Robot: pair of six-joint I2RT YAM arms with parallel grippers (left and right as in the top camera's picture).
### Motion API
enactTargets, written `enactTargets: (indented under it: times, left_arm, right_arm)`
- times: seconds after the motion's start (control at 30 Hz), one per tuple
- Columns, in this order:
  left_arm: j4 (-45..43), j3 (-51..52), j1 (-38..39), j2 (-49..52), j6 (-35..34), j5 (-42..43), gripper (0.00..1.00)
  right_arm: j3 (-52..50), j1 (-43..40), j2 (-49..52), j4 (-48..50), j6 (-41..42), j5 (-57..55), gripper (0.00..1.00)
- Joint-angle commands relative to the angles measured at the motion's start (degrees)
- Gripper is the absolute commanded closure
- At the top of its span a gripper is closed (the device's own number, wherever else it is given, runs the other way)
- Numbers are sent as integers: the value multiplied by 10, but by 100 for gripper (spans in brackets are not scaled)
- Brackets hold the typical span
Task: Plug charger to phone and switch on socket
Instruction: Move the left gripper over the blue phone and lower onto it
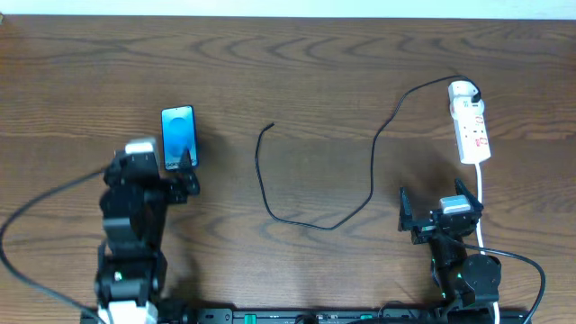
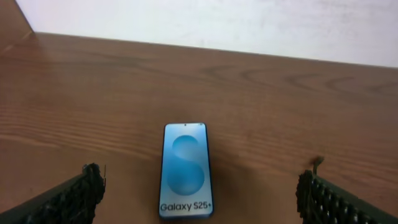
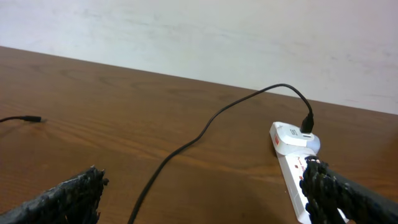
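Observation:
The phone (image 1: 179, 136) lies flat on the left of the table with its blue screen up; the left wrist view shows it (image 2: 185, 169) reading "Galaxy S25+". My left gripper (image 1: 177, 175) is open just in front of the phone, which lies between its fingers' line (image 2: 199, 196). The black charger cable (image 1: 373, 171) runs from the socket in a long loop to its free plug (image 1: 271, 125) at mid table. The white socket strip (image 1: 471, 126) lies at the far right. My right gripper (image 1: 432, 211) is open, short of the socket (image 3: 292, 158), with nothing between its fingers (image 3: 205, 193).
The socket's white cord (image 1: 482, 202) runs toward the front edge past my right arm. A pale wall borders the table's far edge (image 1: 288, 20). A black cable (image 1: 36, 202) loops from my left arm's base.

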State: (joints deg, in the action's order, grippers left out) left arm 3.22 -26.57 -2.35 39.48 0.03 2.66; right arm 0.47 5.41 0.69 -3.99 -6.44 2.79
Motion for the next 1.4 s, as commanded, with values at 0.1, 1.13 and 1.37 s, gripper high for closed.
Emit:
enactTargets:
  times: [0.1, 1.13, 1.37]
  left_arm:
    - [28, -129, 3, 102, 22, -2, 0]
    - [552, -727, 3, 582, -47, 44, 0]
    - [552, -727, 3, 651, -45, -3, 0]
  right_arm:
    - [-2, 2, -4, -1, 8, -3, 1]
    - [-2, 2, -4, -1, 8, -3, 1]
    - [-2, 2, -4, -1, 8, -3, 1]
